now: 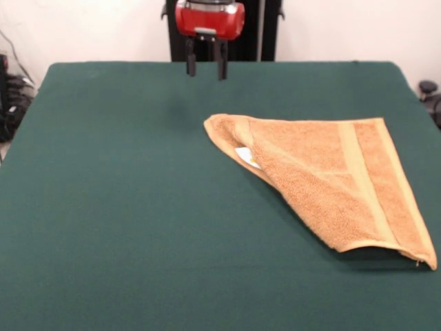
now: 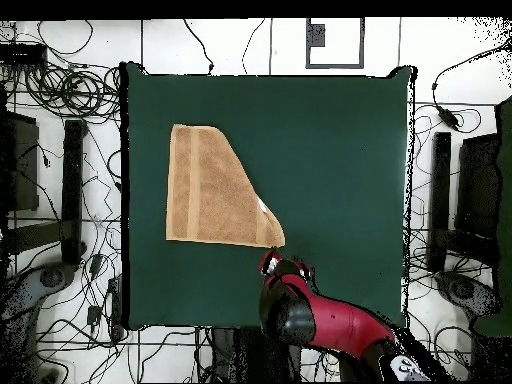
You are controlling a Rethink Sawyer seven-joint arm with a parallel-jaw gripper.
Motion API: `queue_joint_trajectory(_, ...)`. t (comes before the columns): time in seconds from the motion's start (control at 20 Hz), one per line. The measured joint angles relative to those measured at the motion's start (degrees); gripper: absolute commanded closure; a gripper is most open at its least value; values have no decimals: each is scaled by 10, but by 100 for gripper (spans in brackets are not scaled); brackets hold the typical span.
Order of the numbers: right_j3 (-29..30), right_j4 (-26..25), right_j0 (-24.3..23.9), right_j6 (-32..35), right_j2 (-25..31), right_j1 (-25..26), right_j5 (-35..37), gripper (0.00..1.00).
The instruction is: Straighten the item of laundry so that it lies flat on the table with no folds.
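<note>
The tan-orange towel [image 1: 331, 183] lies on the right half of the dark green table [image 1: 124, 207], folded over on a diagonal so it forms a rough triangle. A woven band runs near its right hem and a small white label [image 1: 247, 157] peeks out at the folded edge. In the overhead view the towel [image 2: 210, 190] sits on the table's left part [image 2: 340, 150]. My gripper [image 1: 205, 67] hangs above the table's far edge, behind the towel's pointed corner, open with nothing between its two dark fingers. From overhead the gripper [image 2: 282, 262] is just beside that corner.
Cables and dark equipment lie on the floor around the table [image 2: 60, 90]. A black stand [image 1: 269, 27] rises behind the far edge. The red arm [image 2: 330, 320] reaches in from the bottom of the overhead view.
</note>
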Motion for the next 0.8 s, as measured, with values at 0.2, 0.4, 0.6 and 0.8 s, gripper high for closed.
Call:
queue_joint_trajectory(0.2, 46, -8, -15, 0, 0, -20, -8, 0)
queue_joint_trajectory(0.4, 71, -8, -11, 0, 0, -50, -4, 0)
queue_joint_trajectory(0.6, 75, -6, -11, 0, 5, -103, 44, 0)
queue_joint_trajectory(0.8, 52, 3, -8, 0, 6, -144, 135, 0)
